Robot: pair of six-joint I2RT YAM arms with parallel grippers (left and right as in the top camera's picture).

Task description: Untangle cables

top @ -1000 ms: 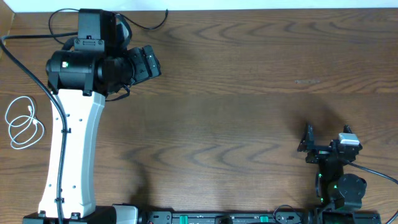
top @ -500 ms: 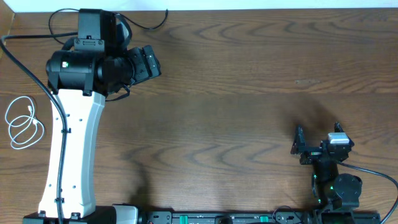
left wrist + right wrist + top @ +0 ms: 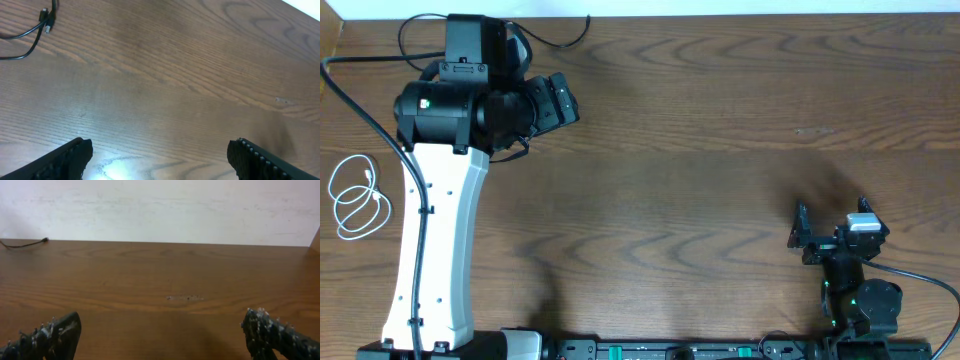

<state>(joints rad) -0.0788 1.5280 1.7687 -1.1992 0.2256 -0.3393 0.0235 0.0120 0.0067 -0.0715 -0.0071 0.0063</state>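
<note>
Brown wood-grain table [image 3: 700,150], pale wall [image 3: 160,205] along the far edge, and honestly the cables are nowhere near each other. The white cable [image 3: 355,198] sits at the far left edge of the table in the overhead view, coiled in a couple of loose loops. The coil is a bit taller than wide, so its long axis runs near-to-far, and one little end curls inside the loops. The black cable [image 3: 27,243] shows in the right wrist view as a thin line lying along the back edge at far left, plug tip pointing right. From overhead it comes out from behind the left arm [image 3: 430,230] and runs off to the right, with the free tip kicking up toward the wall. The left wrist view catches it in the top left corner, plug end at the top of a curve, well apart from the fingers. There's another thin black loop by the left arm's upper end; I can't tell if that's a separate cord. The left gripper [image 3: 560,100] points right, fingers spread wide over bare wood. The right gripper [image 3: 828,225] sits low on the right, well away from both cables, pointing at the wall, claws wide apart too.
</note>
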